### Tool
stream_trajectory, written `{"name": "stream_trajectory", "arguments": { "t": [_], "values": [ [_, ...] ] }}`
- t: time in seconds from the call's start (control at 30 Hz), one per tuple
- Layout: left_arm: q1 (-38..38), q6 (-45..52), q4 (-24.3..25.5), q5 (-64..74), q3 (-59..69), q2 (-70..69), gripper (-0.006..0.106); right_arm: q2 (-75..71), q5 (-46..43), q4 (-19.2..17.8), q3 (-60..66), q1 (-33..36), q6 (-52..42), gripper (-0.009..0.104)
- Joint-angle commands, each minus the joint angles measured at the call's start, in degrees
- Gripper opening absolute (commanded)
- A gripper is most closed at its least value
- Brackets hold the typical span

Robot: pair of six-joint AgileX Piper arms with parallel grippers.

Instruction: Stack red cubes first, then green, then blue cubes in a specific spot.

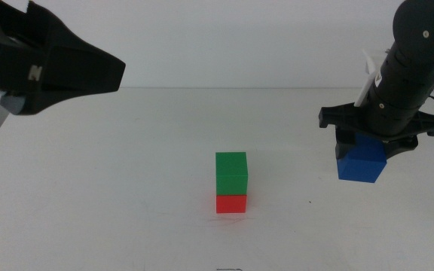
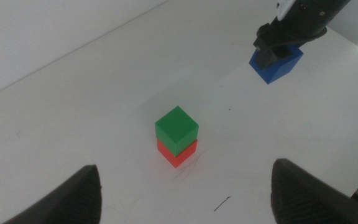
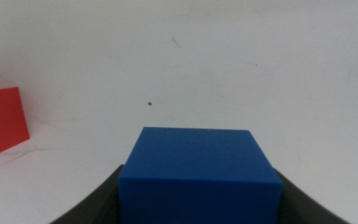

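Red cube (image 1: pixel 231 203) on worktop (image 1: pixel 126 188) near middle, toward front edge; green cube (image 1: pixel 231 172) stacked squarely on top, touching. Farther back, toward right edge: right gripper (image 1: pixel 364 139) over blue cube (image 1: pixel 361 160), jaws either side of cube, closed on it; cube held clear of worktop. Left gripper (image 2: pixel 185 186) raised over left side of worktop, jaws spread wide, nothing between them, well apart from stack.
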Motion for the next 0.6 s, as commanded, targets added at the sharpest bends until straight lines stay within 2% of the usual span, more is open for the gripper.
{"name": "stream_trajectory", "arguments": {
  "t": [0.0,0.1,0.2,0.4,0.57],
  "values": [
    [0.0,-0.4,-1.5,-3.6,-1.2,-0.6,0.094,-2.7,1.3,-1.7,-2.9,0.6,0.6,-0.001],
    [0.0,-0.4,-1.5,-3.6,-1.2,-0.6,0.094,-1.1,3.6,-4.3,-5.2,5.1,2.5,-0.001],
    [0.0,-0.4,-1.2,-3.6,-1.2,-0.3,0.094,2.8,6.9,-3.8,-11.8,8.4,3.7,-0.001],
    [0.0,-0.4,-1.2,-3.6,-1.2,-0.3,0.094,9.5,6.8,-1.8,-23.3,15.1,4.6,-0.001],
    [0.0,-0.4,-1.2,-3.6,-1.2,-0.3,0.094,13.7,6.8,-0.7,-27.3,17.9,5.0,-0.001]
  ]
}}
